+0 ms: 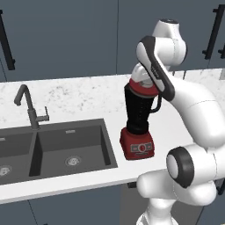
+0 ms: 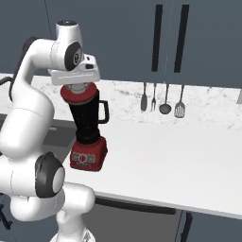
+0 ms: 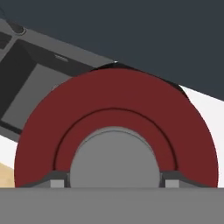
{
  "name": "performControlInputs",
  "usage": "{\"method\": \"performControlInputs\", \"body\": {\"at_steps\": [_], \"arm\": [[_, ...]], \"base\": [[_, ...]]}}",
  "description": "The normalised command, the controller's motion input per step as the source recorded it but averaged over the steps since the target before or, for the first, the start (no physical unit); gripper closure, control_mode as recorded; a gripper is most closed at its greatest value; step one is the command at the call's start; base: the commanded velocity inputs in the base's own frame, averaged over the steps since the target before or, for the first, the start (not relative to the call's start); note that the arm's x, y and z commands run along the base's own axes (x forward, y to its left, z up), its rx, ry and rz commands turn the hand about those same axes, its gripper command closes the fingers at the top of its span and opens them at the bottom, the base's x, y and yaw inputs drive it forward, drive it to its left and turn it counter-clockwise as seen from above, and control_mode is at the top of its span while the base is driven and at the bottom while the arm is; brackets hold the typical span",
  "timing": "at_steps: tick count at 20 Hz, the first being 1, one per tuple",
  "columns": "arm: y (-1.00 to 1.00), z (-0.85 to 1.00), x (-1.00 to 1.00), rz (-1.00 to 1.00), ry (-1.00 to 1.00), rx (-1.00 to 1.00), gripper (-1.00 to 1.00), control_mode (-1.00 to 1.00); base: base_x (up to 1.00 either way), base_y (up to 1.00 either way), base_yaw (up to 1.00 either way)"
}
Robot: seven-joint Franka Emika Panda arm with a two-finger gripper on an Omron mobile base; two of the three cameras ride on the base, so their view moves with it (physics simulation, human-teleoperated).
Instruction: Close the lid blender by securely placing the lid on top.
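The arm hides the right side of the lid (image 1: 141,83) and the gripper (image 2: 78,86) itself. The lid is over the blender (image 1: 137,127) jar's front edge, not yet on its mouth. The sink (image 1: 52,149) is cut off at left.

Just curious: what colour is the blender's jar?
Dark, nearly black; the blender shows it best in the left base view.

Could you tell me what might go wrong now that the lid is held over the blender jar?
1. The gripper straddles the lid's grey knob; retreating before fully opening could lift the lid.
2. Pressing off-centre could tip the tall blender.
3. The lid is not yet seated.
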Motion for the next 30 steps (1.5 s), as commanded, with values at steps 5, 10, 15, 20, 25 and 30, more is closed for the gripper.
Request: {"method": "performControlInputs", "body": {"at_steps": [5, 10, 15, 20, 25, 30], "arm": [[0.0, 0.02, -0.03, 0.11, 0.02, -0.01, 1.0, -1.0], [0.0, 0.04, 0.03, 0.07, 0.13, 0.0, 1.0, -1.0], [0.0, 0.09, 0.11, 0.0, 0.19, 0.0, 1.0, -1.0], [0.0, 0.06, 0.59, 0.0, 0.05, -0.03, 1.0, -1.0], [0.0, -0.05, 0.36, 0.0, -0.25, -0.19, 1.0, -1.0], [0.0, -0.26, 0.29, 0.0, -0.42, -0.24, 1.0, -1.0]], "base": [[0.0, 0.0, 0.0], [0.0, 0.0, 0.0], [0.0, 0.0, 0.0], [0.0, 0.0, 0.0], [0.0, 0.0, 0.0], [0.0, 0.0, 0.0]]}}
